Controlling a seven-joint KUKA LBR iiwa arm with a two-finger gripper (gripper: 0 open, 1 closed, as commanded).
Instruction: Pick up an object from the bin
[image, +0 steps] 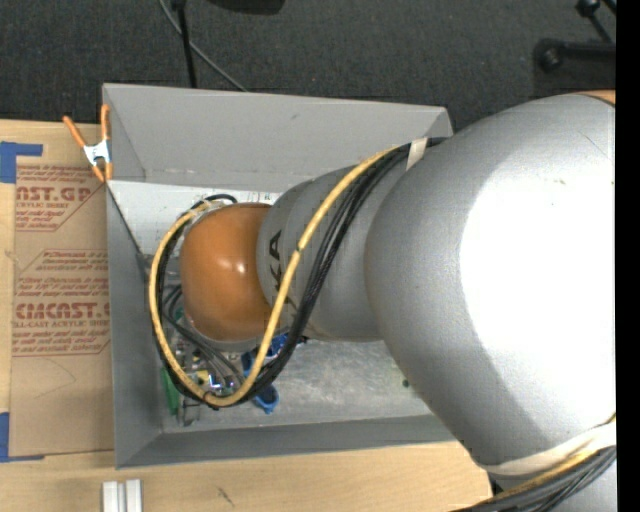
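Gripper (200, 372) low in grey metal bin (270, 125), left of view's centre, mostly hidden under orange wrist cover (225, 270). Spread or pressed together: cannot tell. Just beside it lie small blue object (265, 401) and green object (172, 392). Which one is under gripper, cannot tell.

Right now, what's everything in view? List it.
bin: 1, grey, centre-left
blue thing: 1, blue, by the front wall, partly hidden
green thing: 1, green, front-left corner
small bits: heap, mixed colours, count unclear, under the wrist
arm: 1, silver-grey, in from the right, over most of the bin
cover: 1, orange, on the wrist
cables: several, yellow and black, along the arm and looped round the cover
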